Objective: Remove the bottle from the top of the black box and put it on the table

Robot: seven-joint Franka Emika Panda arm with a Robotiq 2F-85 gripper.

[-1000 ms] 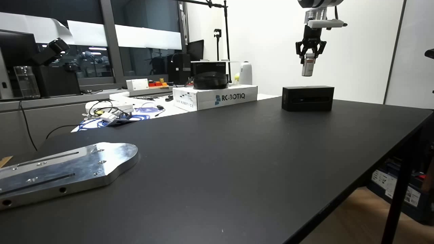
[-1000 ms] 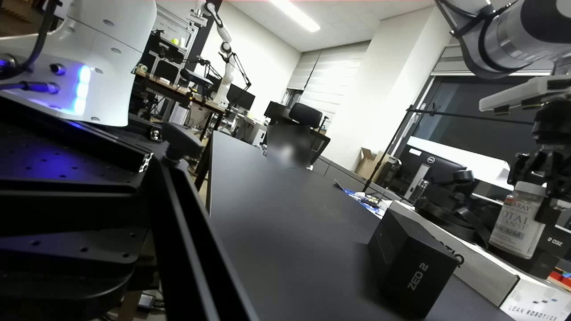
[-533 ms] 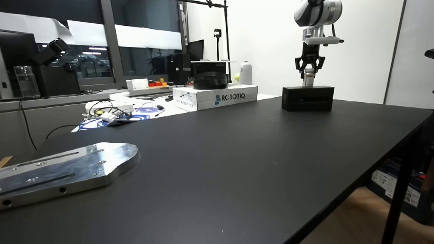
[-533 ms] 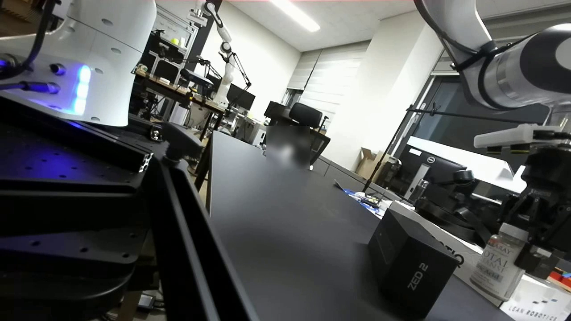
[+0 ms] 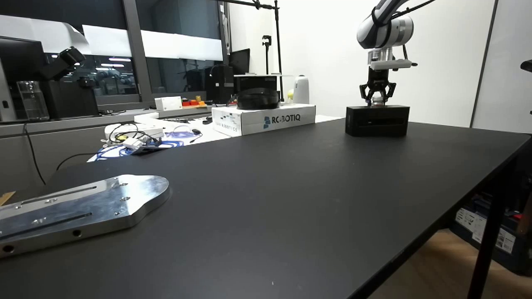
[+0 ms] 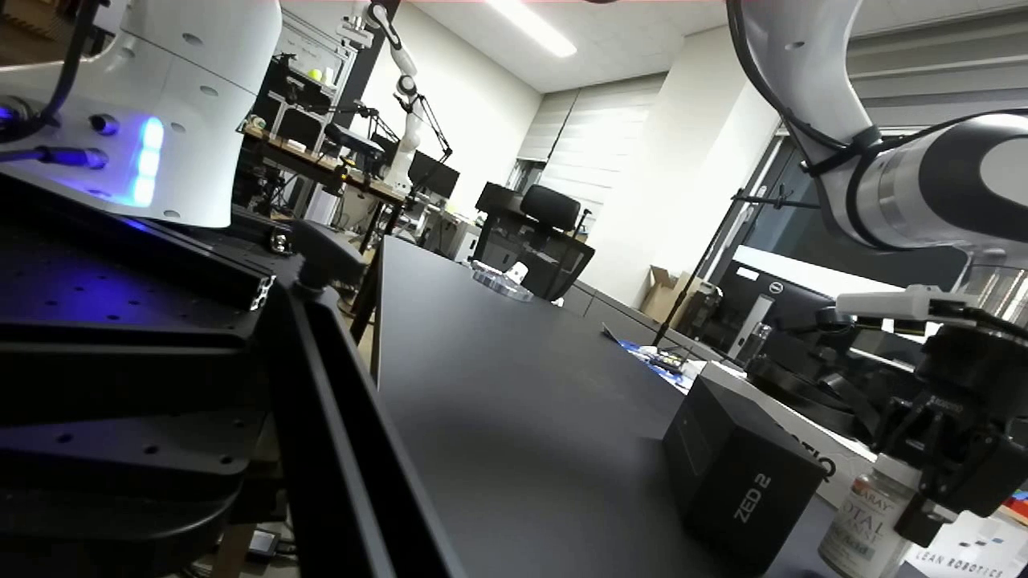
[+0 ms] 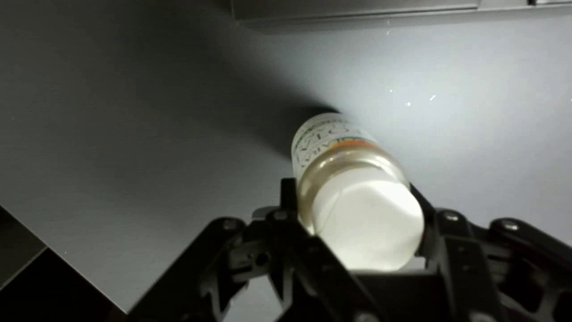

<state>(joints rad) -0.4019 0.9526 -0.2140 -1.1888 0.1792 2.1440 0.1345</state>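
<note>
My gripper (image 5: pixel 377 102) is shut on the bottle, a small whitish cylinder with a white cap. In an exterior view the bottle (image 6: pixel 861 526) is upright beside the black box (image 6: pixel 739 474), gripped near its top. In an exterior view the black box (image 5: pixel 377 121) hides most of the bottle. In the wrist view the bottle (image 7: pixel 328 134) stands between the fingers (image 7: pixel 353 197), over the table (image 7: pixel 156 156), apart from the black box (image 7: pixel 357 8) at the top edge. The bottle's base is at or just above the table; I cannot tell which.
A long white box (image 5: pixel 274 119) with lettering lies behind the table. A silver metal plate (image 5: pixel 83 203) lies at the table's far end from the gripper. Cables (image 5: pixel 137 141) lie on a white surface beyond. A table edge (image 7: pixel 62 257) shows at lower left in the wrist view.
My gripper has moved down with the bottle in it, from above the black box's height to low beside it. The black box has not moved.
</note>
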